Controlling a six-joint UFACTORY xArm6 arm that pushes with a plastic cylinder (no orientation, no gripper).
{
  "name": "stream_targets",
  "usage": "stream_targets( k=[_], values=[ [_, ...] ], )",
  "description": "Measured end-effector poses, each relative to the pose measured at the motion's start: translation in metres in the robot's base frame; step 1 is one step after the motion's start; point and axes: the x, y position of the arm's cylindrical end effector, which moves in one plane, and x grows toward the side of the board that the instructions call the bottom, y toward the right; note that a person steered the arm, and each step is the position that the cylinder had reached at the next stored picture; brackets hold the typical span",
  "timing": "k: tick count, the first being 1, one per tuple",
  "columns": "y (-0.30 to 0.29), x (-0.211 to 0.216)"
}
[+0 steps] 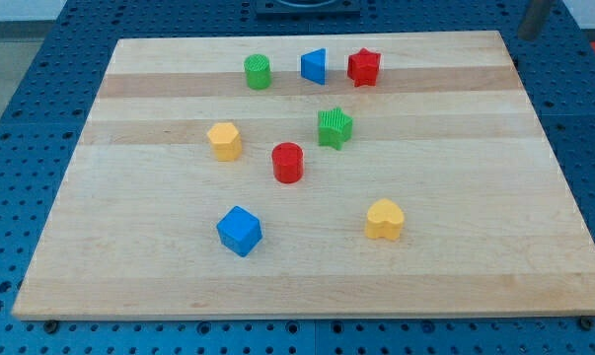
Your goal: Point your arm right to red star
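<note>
The red star (363,67) sits near the board's top edge, right of centre. A blue triangular block (315,66) is just to its left, and a green cylinder (259,72) is further left. A dark rod enters at the view's top right, and my tip (531,37) is just beyond the board's top right corner. It is far to the right of the red star and slightly above it, touching no block.
A green star (334,127), a red cylinder (288,163) and a yellow hexagon (224,141) lie mid-board. A blue cube (240,231) and a yellow heart (384,219) lie nearer the bottom. The wooden board (494,247) rests on a blue perforated table.
</note>
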Motion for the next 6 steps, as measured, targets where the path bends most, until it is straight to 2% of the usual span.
stream_targets(
  k=[2, 4, 5, 6],
  values=[
    [-0.003, 0.000],
    [-0.104, 0.021],
    [-0.104, 0.021],
    [-0.104, 0.043]
  ],
)
